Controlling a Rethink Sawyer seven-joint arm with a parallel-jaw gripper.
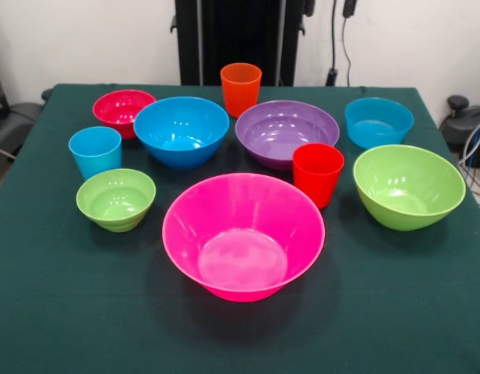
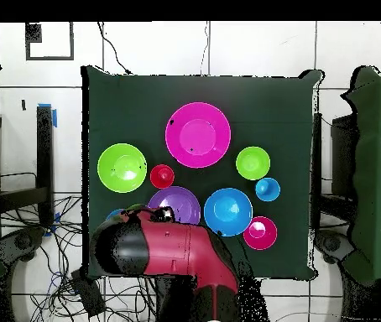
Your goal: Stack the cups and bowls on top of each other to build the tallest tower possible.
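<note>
All pieces stand upright and apart on the green cloth; none is stacked. The hot pink bowl [image 1: 243, 234] [image 2: 197, 134] is in the middle front. Round it are a large lime bowl [image 1: 408, 185], small lime bowl [image 1: 115, 199], large blue bowl [image 1: 181, 130], small blue bowl [image 1: 379, 121], purple bowl [image 1: 287, 132] and crimson bowl [image 1: 123, 109]. The red cup [image 1: 318, 173], orange cup [image 1: 241, 88] and light blue cup [image 1: 95, 151] stand between them. Only the overhead view shows my arm [image 2: 169, 251], folded over the table's robot-side edge next to the purple bowl [image 2: 174, 205]. It hides the orange cup there.
The black pedestal [image 1: 232, 39] stands behind the table's far edge in the front view, with cables [image 1: 333, 47] hanging beside it. Dark chairs and cables lie off the table's sides.
</note>
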